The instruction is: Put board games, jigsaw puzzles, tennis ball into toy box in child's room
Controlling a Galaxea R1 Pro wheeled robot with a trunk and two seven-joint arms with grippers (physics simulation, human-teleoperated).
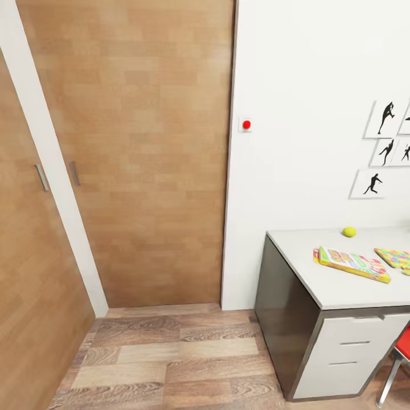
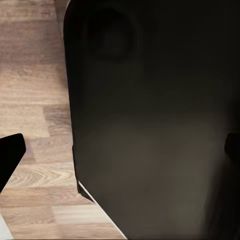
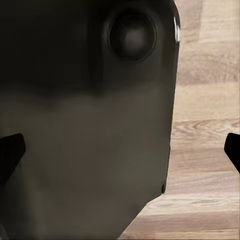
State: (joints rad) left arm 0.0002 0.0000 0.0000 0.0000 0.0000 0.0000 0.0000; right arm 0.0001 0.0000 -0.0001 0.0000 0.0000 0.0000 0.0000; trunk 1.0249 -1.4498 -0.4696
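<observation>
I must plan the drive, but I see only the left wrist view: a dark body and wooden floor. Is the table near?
Observer: In the head view, the table stands ahead on the right, against the white wall.
Operator: Which toys lie on it?
Observer: A tennis ball lies near the wall, with a board game and a jigsaw puzzle in front of it.
Operator: And the right gripper?
Observer: The right gripper is open, its fingertips wide apart, holding nothing.

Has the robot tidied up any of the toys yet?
Not yet, it seems. The tennis ball, a board game and a jigsaw puzzle lie loose on the table. Nothing appears to be carried: both wrist views look past a dark robot part at wooden floor. All the putting away is left.
</observation>
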